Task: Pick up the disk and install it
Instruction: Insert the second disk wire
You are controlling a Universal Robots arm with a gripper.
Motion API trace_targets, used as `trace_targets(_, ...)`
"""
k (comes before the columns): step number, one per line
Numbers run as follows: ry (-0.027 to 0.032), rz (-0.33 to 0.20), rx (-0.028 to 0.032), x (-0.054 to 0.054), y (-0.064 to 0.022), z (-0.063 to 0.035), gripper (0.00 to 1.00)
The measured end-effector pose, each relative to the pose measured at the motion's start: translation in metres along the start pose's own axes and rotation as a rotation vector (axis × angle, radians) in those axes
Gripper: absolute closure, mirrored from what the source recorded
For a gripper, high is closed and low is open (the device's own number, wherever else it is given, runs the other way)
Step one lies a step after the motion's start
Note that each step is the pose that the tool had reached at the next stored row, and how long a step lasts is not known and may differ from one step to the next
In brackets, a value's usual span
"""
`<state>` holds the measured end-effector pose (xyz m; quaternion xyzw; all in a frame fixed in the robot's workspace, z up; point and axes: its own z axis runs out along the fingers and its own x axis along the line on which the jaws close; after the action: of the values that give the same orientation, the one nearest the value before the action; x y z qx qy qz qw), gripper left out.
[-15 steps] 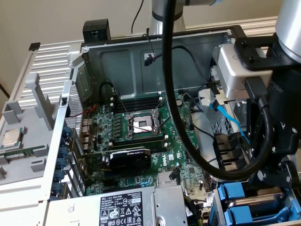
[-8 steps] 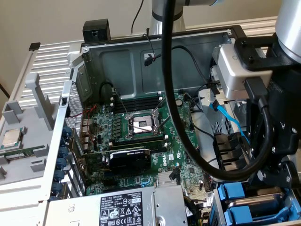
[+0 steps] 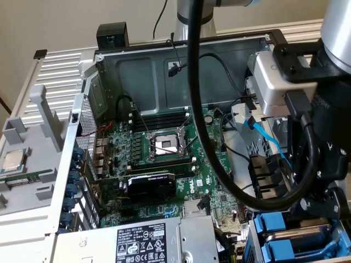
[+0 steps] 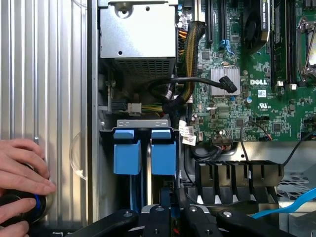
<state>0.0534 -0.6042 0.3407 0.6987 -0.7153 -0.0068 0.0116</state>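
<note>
Black tool [image 4: 170, 217] fingers, drawn nearly together over the drive bay, seem to be seating the disk [image 4: 147, 170] edge-on between two blue frames [image 4: 127, 150], so the install looks underway, needing a straight, square push.

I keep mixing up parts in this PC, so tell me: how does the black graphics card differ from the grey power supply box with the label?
The graphics card is black, with a small green logo; the power supply box is silver-grey with a black-and-white printed label. The graphics card is the smaller, plugged in across the green motherboard; the power supply box is the bulkier, sitting beside the board at the case edge. Both are boxy parts inside the open computer case.
</note>
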Motion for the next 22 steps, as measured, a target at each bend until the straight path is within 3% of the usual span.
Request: trace_targets(22, -0.0022, 0.002, 0.0074, 0.0012, 0.0014, -0.0023, 0.84)
